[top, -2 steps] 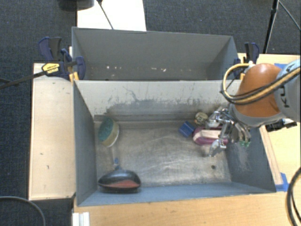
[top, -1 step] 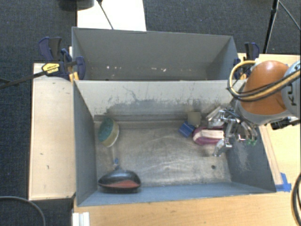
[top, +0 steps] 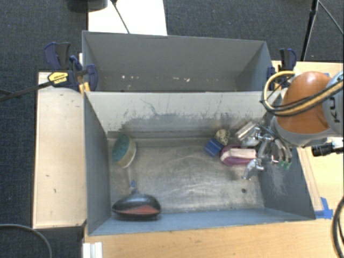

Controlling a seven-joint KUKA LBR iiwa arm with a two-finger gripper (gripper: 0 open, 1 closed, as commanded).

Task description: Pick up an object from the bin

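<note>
Counted one grey metal bin with five loose things on its floor, one of each kind: one round teal disc with a pale rim, one black oval thing with a red underside, one small blue block, one small yellowish lump and one purple-and-white oblong thing.

Found the disc at the far left of the floor, near the foot of the left wall; could not tell whether tilted or on edge. Found the black oval thing in the near left corner, well apart from the rest. Found the other three grouped at the far right of the floor: the lump just beyond the block on the far side, and the oblong thing just to the right of the block. Could not tell whether these two touch.

Noted one arm entering over the right wall, with a rounded orange cover at the wrist and cables looped across it. Located the gripper low over the right end of the floor, directed left and downward. Found its fingers spread apart, one on the far side and one on the near side of the right end of the oblong thing, which lies flat on the floor. Could not confirm contact.
</note>
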